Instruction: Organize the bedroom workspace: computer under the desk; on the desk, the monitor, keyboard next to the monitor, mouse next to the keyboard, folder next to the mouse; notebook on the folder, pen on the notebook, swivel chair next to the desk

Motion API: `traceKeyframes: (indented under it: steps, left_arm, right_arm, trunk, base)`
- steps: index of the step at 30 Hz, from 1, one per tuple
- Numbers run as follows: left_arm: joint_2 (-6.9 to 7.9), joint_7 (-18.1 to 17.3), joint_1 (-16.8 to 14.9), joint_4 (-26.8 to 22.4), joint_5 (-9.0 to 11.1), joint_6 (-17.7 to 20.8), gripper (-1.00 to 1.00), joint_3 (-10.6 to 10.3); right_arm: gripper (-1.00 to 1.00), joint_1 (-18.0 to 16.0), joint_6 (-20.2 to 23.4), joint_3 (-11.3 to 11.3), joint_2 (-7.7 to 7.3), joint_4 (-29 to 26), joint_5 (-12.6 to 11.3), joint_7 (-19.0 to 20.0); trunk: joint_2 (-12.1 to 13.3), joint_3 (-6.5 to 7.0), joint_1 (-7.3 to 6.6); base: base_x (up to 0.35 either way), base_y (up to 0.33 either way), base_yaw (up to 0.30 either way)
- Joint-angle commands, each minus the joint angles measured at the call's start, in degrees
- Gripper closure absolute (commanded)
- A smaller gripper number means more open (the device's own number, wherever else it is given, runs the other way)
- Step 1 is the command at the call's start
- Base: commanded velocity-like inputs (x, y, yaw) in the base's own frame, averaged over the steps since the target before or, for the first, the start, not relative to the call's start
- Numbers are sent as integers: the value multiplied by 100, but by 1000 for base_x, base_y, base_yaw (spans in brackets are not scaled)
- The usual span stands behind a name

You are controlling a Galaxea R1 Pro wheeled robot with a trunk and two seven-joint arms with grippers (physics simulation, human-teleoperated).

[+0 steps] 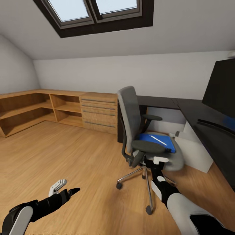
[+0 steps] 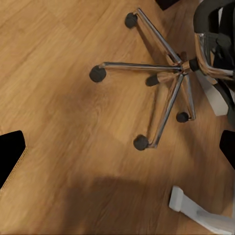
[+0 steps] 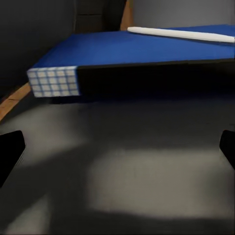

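Grey chair seat (image 3: pixel 122 171) under right claw (image 3: pixel 117 147), spread wide, empty, facing blue folder (image 3: pixel 147 46); left claw (image 1: pixel 62 189) wide, empty

Bright skylight (image 1: pixel 94 9) daylight — soft shadows

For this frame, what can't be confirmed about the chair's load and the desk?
- Notebook: not distinguishable under the pen on the folder; head view, armrest covers the near part.
- Monitor: cut by the head view's right edge.
- Right claw: right wrist view, fingertips cut at the edges.

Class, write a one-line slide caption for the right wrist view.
Open right end effector low over the grey swivel chair seat, facing the blue folder with the pen on top.
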Motion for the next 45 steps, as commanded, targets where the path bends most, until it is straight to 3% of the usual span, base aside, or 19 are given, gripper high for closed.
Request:
traceKeyframes:
  steps: [1, 14, 23, 45]
  left_arm:
    - [0, -24, -4, -1, -17, 28, -100, 7]
    - [-8, -24, -4, 8, -12, 28, -100, 7]
    - [-16, -24, -4, 8, -16, 28, -100, 7]
    - [-20, -32, -4, 8, -17, 28, -100, -2]
  right_arm:
    - [-100, -3, -20, -14, 3, 4, 3, -1]
    - [-100, -4, -28, -14, 3, 4, 5, -1]
    - [-100, -2, -28, -14, -14, 4, 9, -1]
    - [-100, -4, -52, -28, -56, 2, 3, -1]
  trunk:
    - [-2, -5, -1]
    - [-2, -5, -1]
    - [-2, -5, -1]
    - [-2, 79, -1]
  base:
    - [0, 0, 279]
    - [0, 0, 272]
    - [0, 0, 31]
    - [0, 0, -214]
